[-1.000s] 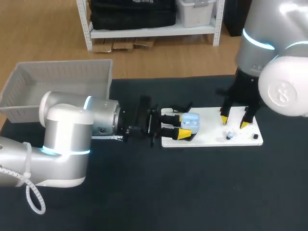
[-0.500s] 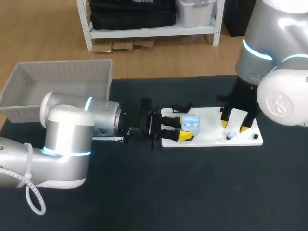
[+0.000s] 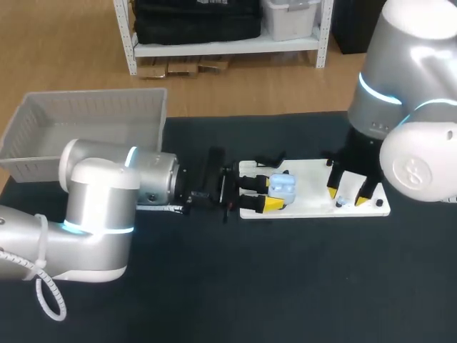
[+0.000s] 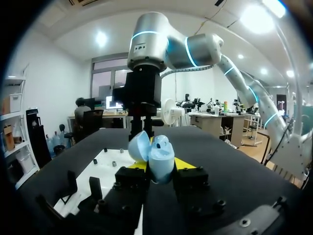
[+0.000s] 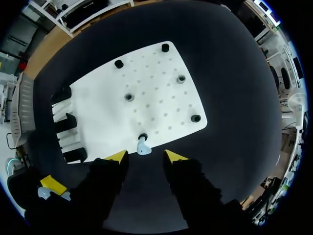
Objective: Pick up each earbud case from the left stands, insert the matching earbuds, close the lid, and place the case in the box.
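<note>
A light-blue earbud case point(image 3: 283, 184) is seen clamped from two sides between the yellow tips of the left gripper point(image 3: 273, 193), held just above the left end of the white board point(image 3: 314, 179); in the left wrist view the case point(image 4: 159, 154) is shown with its lid swung open, gripped by the left gripper point(image 4: 161, 165). Black stands point(image 5: 63, 122) are found along that same left end of the board. Above the board's right end the right gripper point(image 3: 348, 196) is held pointing down, its fingers parted and nothing grasped. A small pale earbud point(image 5: 142, 146) is seen on a peg at the board's near edge, just ahead of the gap of the right gripper point(image 5: 143, 155), untouched by either tip. A grey box point(image 3: 93, 121) is set well to the left of the board
</note>
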Controlling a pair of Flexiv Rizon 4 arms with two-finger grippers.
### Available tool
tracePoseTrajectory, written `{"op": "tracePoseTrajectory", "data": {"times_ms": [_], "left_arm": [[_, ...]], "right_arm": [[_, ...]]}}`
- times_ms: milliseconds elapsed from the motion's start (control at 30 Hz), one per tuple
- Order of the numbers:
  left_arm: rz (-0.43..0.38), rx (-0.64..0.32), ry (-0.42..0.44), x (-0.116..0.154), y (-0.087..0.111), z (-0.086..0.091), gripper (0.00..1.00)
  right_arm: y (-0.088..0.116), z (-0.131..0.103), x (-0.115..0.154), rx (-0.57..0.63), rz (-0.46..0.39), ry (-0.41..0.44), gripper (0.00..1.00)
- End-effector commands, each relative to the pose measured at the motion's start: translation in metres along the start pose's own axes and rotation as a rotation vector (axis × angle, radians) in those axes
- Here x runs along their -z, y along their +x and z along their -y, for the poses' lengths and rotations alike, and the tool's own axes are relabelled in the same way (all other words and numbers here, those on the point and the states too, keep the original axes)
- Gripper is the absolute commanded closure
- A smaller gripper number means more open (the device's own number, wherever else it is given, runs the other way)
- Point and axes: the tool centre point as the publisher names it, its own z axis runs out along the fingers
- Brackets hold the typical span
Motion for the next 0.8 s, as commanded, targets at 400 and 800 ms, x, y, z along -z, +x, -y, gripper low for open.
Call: {"op": "tracePoseTrajectory", "data": {"times_ms": [400,800], "left_arm": [[0.001,-0.001,0.0,0.0,0.001,0.0,1.0],[0.001,-0.001,0.0,0.0,0.001,0.0,1.0]], "right_arm": [[-0.004,-0.001,-0.013,-0.007,-0.011,-0.005,0.61],[-0.008,-0.003,-0.017,-0.006,-0.023,-0.002,0.73]]}}
